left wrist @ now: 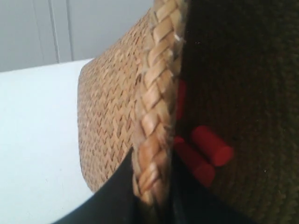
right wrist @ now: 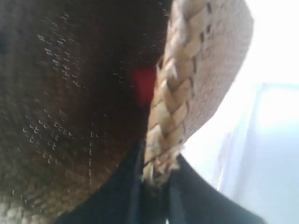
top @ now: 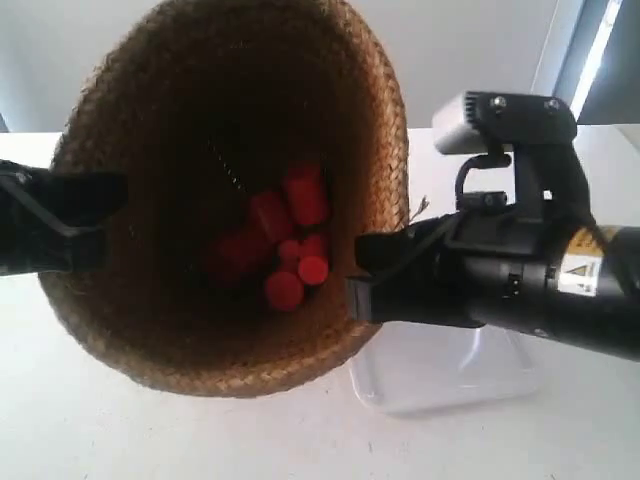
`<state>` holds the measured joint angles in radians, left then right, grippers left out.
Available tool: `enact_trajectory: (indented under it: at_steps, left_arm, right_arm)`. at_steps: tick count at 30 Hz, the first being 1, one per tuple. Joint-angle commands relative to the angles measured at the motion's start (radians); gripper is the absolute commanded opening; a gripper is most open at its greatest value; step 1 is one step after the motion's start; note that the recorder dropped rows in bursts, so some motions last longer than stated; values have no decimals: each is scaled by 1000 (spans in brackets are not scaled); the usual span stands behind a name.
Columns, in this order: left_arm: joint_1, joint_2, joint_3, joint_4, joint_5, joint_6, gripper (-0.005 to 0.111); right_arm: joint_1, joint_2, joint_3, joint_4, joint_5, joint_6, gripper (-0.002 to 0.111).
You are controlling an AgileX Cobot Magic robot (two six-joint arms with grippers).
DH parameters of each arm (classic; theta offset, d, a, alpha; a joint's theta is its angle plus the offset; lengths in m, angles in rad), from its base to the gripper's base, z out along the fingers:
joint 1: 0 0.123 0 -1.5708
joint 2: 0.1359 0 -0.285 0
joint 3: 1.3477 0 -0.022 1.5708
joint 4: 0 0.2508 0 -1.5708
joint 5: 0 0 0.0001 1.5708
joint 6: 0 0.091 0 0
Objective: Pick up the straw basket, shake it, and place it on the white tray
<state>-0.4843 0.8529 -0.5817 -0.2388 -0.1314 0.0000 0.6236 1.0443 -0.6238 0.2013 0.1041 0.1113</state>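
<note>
The straw basket (top: 160,290) hangs in the air, tilted with its mouth toward the exterior camera. Several red cylinders (top: 285,245) lie inside it. The arm at the exterior view's left grips its rim; in the left wrist view my left gripper (left wrist: 152,196) is shut on the braided rim (left wrist: 156,93). The arm at the exterior view's right holds the opposite rim; my right gripper (right wrist: 156,179) is shut on the braid (right wrist: 175,93). The white tray (top: 450,375) lies on the table below the basket's right side, partly hidden by that arm.
A white table (top: 100,430) spreads under the basket. A pale wall (top: 480,40) stands behind. A grey camera block (top: 462,125) sits on top of the arm at the exterior view's right.
</note>
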Motion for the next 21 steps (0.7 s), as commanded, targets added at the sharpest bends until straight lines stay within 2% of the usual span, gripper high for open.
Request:
enact_trajectory:
  at_steps: [1, 4, 6, 9, 11, 14, 15, 17, 19, 21]
  left_arm:
    - [-17, -127, -63, 32, 25, 60, 0]
    - [18, -15, 16, -18, -62, 85, 0]
    - [21, 4, -4, -36, -9, 83, 0]
    - [-2, -86, -87, 15, 126, 83, 0]
    - [-7, -128, -97, 32, 131, 88, 0]
    - [6, -74, -7, 29, 11, 82, 0]
    - [10, -36, 18, 12, -20, 80, 0]
    - [13, -19, 3, -18, 27, 41, 0]
    - [0, -83, -47, -14, 115, 46, 0]
    - [-5, -140, -83, 5, 143, 73, 0]
  right_arm:
    - [45, -141, -52, -37, 19, -11, 0]
    - [-11, -49, 20, -65, -114, -32, 0]
    - [-30, -8, -2, -61, -15, -20, 0]
    - [12, -99, -65, -61, 96, -1, 0]
    - [37, -163, -53, -69, 10, -11, 0]
    - [8, -105, 26, -107, -135, -58, 0]
    - [-14, -62, 36, -107, -121, -58, 0]
    - [-24, -43, 3, -71, -4, 4, 0]
    - [-1, -97, -47, -53, 83, 25, 0]
    - [36, -193, -72, -75, 65, 13, 0]
